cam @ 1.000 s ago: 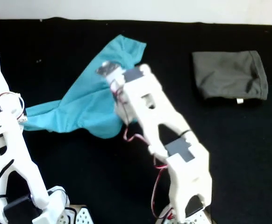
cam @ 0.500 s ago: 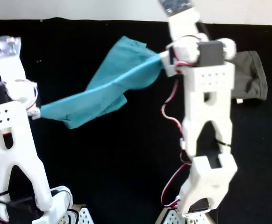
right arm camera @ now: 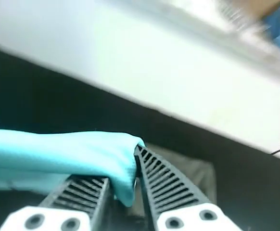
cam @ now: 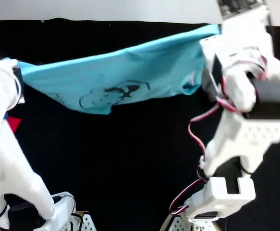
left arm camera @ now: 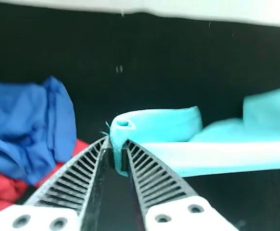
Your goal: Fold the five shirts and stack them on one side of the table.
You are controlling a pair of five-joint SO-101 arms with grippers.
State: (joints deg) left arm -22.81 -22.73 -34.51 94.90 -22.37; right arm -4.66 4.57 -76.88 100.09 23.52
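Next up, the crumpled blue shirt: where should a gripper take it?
Pinch the raised outer fold of the blue shirt from above, probably: it lies bunched on the red shirt, so a deep or sideways bite might catch both.

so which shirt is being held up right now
The turquoise shirt with the line drawing, stretched between the left gripper and right gripper. The blue shirt and red shirt lie crumpled on the table.

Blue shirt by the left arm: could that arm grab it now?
Probably not: the left gripper is shut on the teal shirt and must release it before reaching the blue shirt.
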